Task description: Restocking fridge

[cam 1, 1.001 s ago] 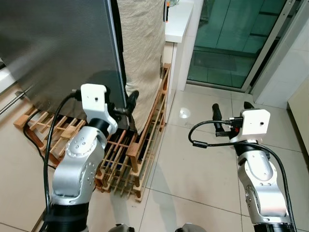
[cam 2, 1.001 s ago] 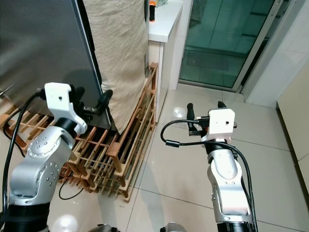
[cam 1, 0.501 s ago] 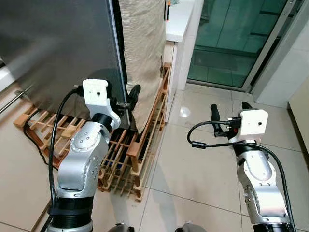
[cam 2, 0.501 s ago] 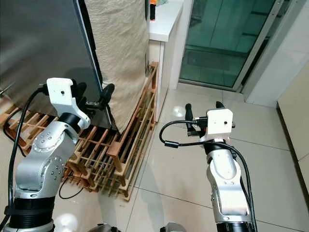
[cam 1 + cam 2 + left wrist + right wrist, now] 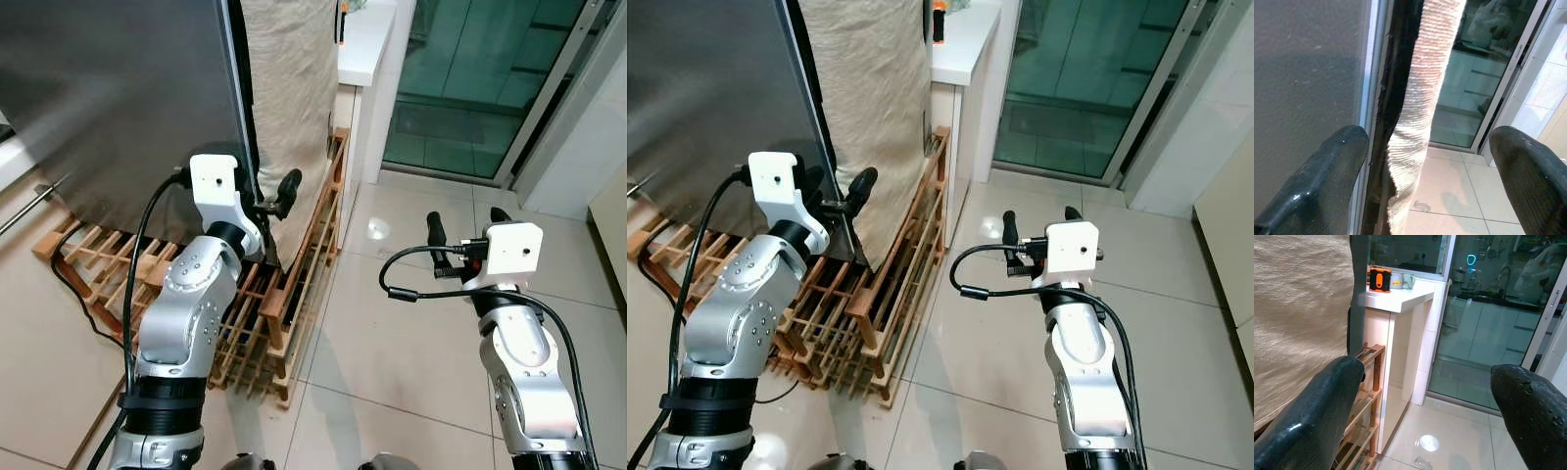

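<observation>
Pale floor tiles (image 5: 392,343) ran from the fridge to a glass sliding door (image 5: 470,78) beyond it. At the foot of the fridge lay a wooden slatted rack (image 5: 265,304), and a beige textured cloth (image 5: 289,88) hung just beside the fridge door (image 5: 118,98), which was a dark grey panel. A white worktop (image 5: 960,39) beyond the cloth carried an orange item, too small to identify.

The left pincer (image 5: 274,201) was raised at the fridge door's vertical edge, fingers spread. In the left wrist view one finger (image 5: 1327,171) sat in front of the grey panel and the other (image 5: 1528,166) was well clear on the cloth side, with the dark door seam between them. Nothing was gripped. The right pincer (image 5: 468,230) hovered over the floor tiles, well apart from the fridge, also spread and empty. No item for restocking could be seen at the fridge.

Probable step: taking hold of the door edge to swing it open.

Hazards judged from this position:
- The cloth hung just beside the seam. Closing the fingers could pinch fabric instead of the door edge, and the pull would drag the cloth.
- A grip on the smooth panel edge alone could slip off under load.
- The rack stood near the door's foot. Whether it would block the swing cannot be told.
- A black cable (image 5: 73,284) lay across the rack and could snag the left arm.
</observation>
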